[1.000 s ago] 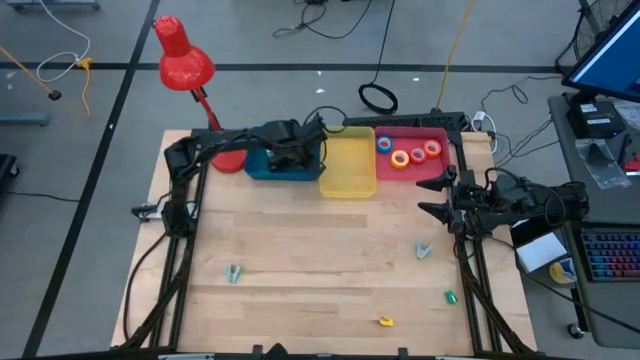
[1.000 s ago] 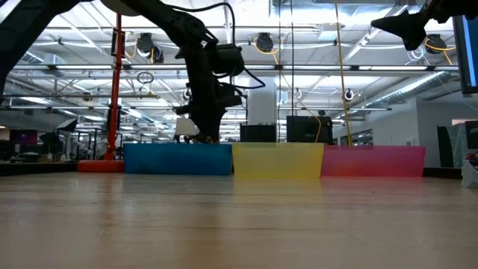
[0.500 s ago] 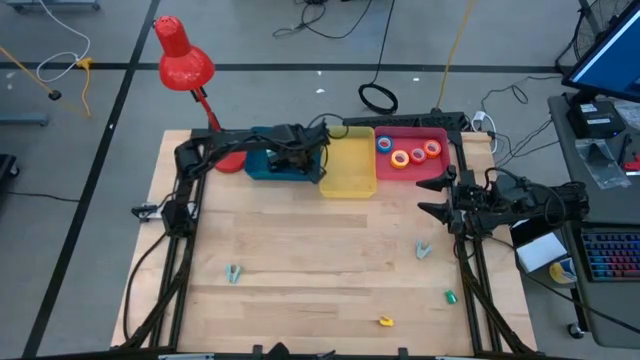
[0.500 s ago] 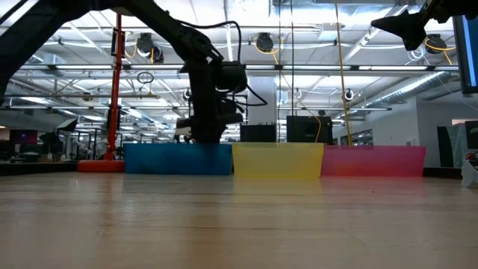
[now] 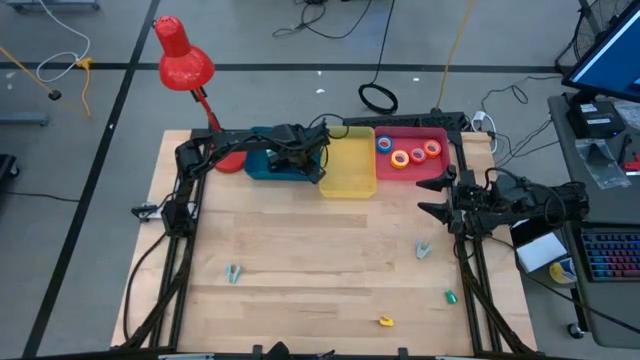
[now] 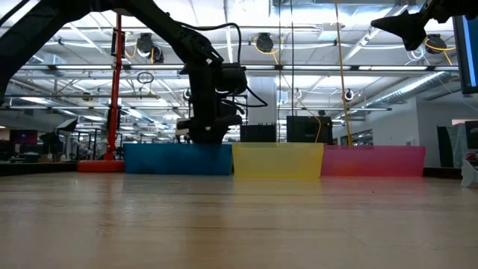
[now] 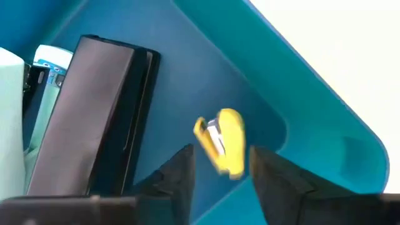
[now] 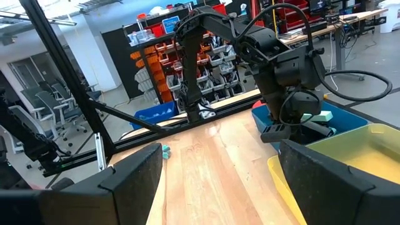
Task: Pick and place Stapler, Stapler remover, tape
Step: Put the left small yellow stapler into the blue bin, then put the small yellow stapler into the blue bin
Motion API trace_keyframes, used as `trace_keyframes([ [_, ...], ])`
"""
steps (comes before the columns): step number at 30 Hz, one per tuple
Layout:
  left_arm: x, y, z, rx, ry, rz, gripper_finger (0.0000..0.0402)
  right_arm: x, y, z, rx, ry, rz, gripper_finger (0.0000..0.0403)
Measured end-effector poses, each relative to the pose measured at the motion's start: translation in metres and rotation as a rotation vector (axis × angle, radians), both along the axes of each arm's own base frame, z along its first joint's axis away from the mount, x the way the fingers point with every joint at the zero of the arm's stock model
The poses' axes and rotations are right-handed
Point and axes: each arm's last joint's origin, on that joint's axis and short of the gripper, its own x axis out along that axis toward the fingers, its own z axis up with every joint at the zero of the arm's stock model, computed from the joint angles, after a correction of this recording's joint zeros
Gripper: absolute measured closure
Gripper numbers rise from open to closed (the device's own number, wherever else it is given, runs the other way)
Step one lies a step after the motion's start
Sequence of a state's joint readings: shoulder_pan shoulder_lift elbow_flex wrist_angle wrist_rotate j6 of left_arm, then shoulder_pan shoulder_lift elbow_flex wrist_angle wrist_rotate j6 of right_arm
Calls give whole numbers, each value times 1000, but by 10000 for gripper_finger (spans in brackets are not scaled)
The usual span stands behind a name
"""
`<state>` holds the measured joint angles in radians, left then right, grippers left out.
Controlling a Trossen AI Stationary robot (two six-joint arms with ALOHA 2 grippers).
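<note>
The left pincer (image 7: 219, 172) hangs inside the blue plastic bin (image 5: 262, 166) at the table's (image 5: 320, 260) far edge, fingers parted around a small yellow stapler (image 7: 224, 140) without pinching it. The right pincer (image 5: 432, 196) waits wide apart at the table's right edge. Four small coloured tape rolls (image 5: 407, 152) lie in the pink bin (image 5: 432, 168).

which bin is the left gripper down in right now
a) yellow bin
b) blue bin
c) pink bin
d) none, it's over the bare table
b) the left gripper sits in the blue bin, and the left wrist view shows blue walls around a small yellow stapler between its fingers.
</note>
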<state>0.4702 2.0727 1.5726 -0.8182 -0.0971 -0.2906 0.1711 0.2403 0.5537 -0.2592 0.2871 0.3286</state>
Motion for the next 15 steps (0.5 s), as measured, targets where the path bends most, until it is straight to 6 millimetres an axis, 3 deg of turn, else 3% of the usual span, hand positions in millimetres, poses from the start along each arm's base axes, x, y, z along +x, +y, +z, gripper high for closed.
trace_keyframes([
  [6,-3,1,5,-24,-13,-12,186,0,0,0,37,-4,-1,94],
  [9,-11,0,17,-52,-12,-9,169,0,0,0,97,-16,-2,94],
  [15,-30,-23,69,-60,-47,-27,159,4,0,8,136,-114,-2,94],
])
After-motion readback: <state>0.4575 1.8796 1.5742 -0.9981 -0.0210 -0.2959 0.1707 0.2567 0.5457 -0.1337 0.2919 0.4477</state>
